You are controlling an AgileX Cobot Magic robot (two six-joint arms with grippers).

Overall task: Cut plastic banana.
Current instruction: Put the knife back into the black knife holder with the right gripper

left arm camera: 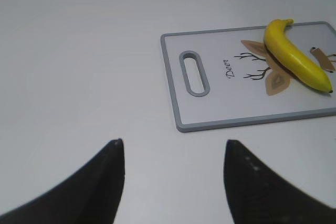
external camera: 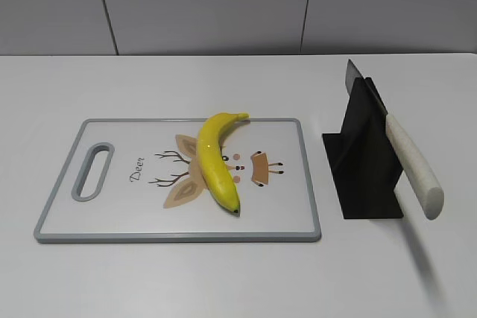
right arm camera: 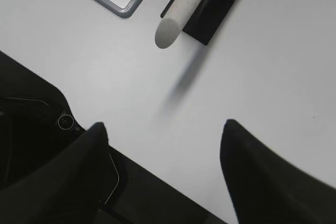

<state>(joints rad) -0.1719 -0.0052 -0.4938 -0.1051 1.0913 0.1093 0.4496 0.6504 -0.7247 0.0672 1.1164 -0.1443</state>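
The plastic banana [external camera: 216,160] is whole, glossy yellow, with a greenish stem tip and dark end. It lies across the middle of the white, grey-rimmed cutting board [external camera: 67,206]. It also shows in the left wrist view [left arm camera: 294,59] on the board [left arm camera: 173,77]. A knife with a cream handle [external camera: 414,165] leans in a black stand [external camera: 365,158] right of the board; its handle end shows in the right wrist view [right arm camera: 176,17]. My left gripper [left arm camera: 173,148] is open and empty over bare table, left of the board. My right gripper [right arm camera: 163,129] is open and empty, short of the knife handle. Neither gripper shows in the exterior view.
The white table [external camera: 223,281] holds only the board and the stand. A grey panelled wall [external camera: 223,5] runs behind it. A black part of the robot base [right arm camera: 31,145] lies below the right gripper at the table's front edge. The board has a handle slot [external camera: 93,171] at its left end.
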